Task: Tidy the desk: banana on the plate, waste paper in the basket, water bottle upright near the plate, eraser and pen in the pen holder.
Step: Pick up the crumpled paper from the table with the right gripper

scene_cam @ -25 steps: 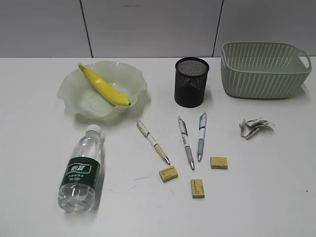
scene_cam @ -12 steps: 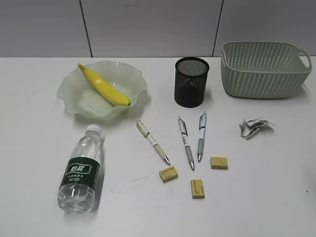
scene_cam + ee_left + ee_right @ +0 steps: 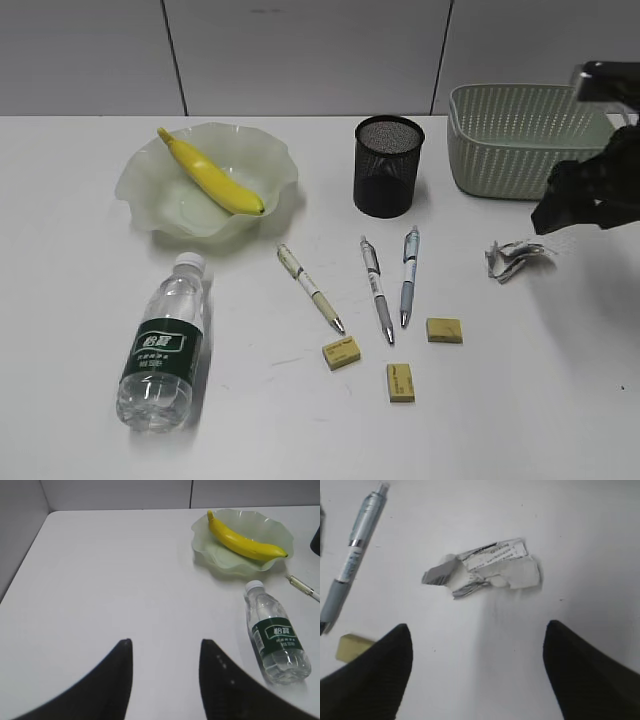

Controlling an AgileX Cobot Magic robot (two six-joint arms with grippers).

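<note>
Gripper fingers spread wide and empty, our right gripper [image 3: 477,675] hovered over the table [image 3: 560,380]; the waste paper [image 3: 482,569] lay toward twelve o'clock, its long axis running three-to-nine.

Waste paper [image 3: 482,569]: bare counter [image 3: 580,540] all round it, your approach unobstructed. Basket [image 3: 525,140] stands behind; nearest pen [image 3: 352,562] and eraser [image 3: 354,647] lie clear to the left.
</note>
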